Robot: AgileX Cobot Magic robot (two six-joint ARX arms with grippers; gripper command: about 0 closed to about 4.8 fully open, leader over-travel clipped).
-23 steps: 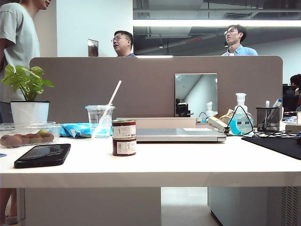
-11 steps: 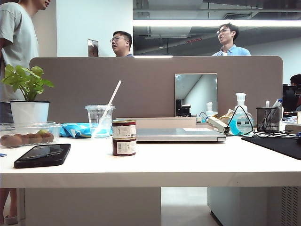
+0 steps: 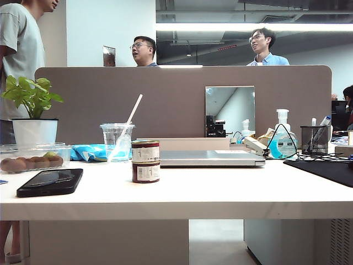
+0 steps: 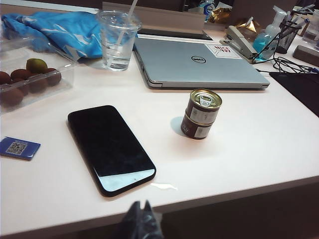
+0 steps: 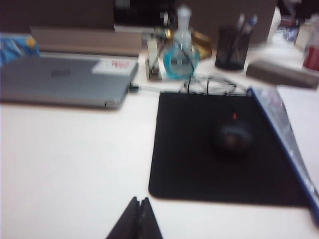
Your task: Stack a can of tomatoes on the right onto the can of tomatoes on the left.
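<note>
Two tomato cans stacked: upper can [image 3: 145, 150] sits upright on lower can [image 3: 146, 172], long axes vertical, pull-tab lid facing up, just in front of the closed laptop [image 4: 199, 62]. Plastic cup [image 4: 117, 40] left of the laptop holds a straw and some clear liquid. Clear tray [image 4: 30, 79] further left of it holds fruit. Mesh pen holder [image 3: 315, 139] right of the laptop holds pens. Left gripper [image 4: 139, 219] and right gripper [image 5: 135, 221] both pressed together, empty, held well above the table top's height.

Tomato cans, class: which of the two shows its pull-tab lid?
The upper tomato can, stacked on the lower tomato can; only its ring-pull top is exposed, the lower one's being covered.
</note>
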